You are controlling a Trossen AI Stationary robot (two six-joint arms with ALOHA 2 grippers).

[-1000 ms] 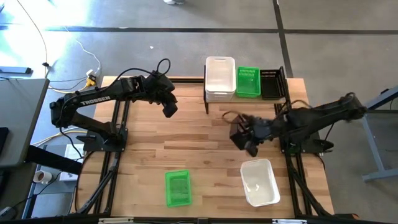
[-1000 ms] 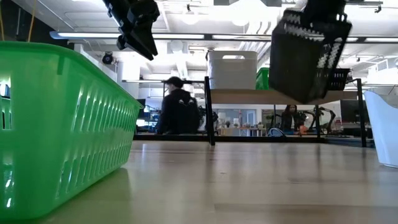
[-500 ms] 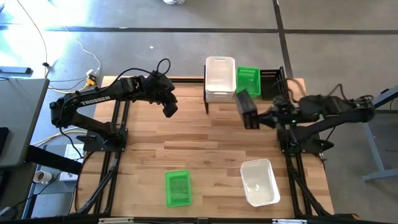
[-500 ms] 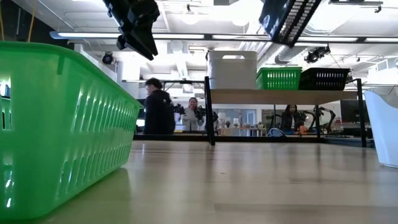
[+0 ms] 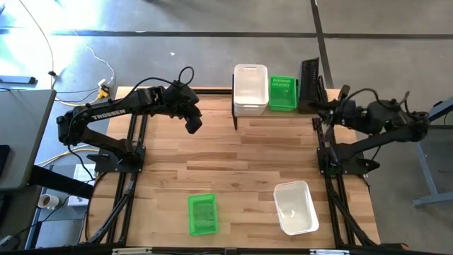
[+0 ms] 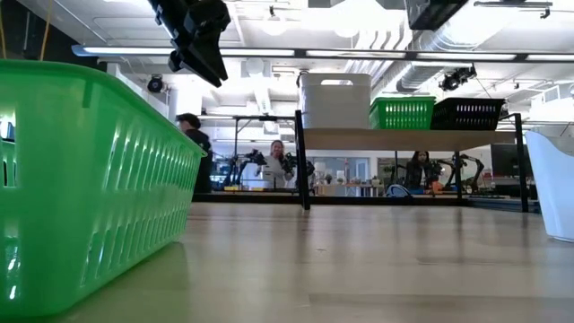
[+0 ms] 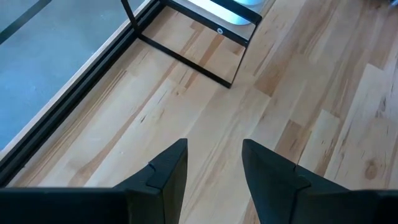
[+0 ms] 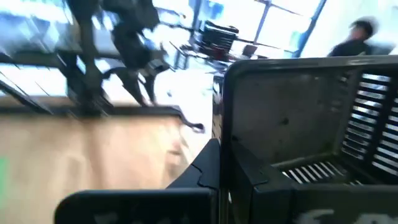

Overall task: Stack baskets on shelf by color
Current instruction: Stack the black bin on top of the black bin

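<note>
Black basket (image 5: 308,76) pinched at rim by right gripper (image 5: 330,112), table's 1 o'clock; judged light, stiff, slippery. Left gripper (image 5: 192,125) spread, empty, 11 o'clock.

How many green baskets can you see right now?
2: one green basket on the shelf between the white and black stacks, possibly hiding others nested inside; another green one on the table's near left.

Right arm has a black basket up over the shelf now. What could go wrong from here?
The black basket in the right gripper is tipped on edge above the black stack; released like this, it may not nest and could fall behind the shelf. It could also clip the green stack.
</note>
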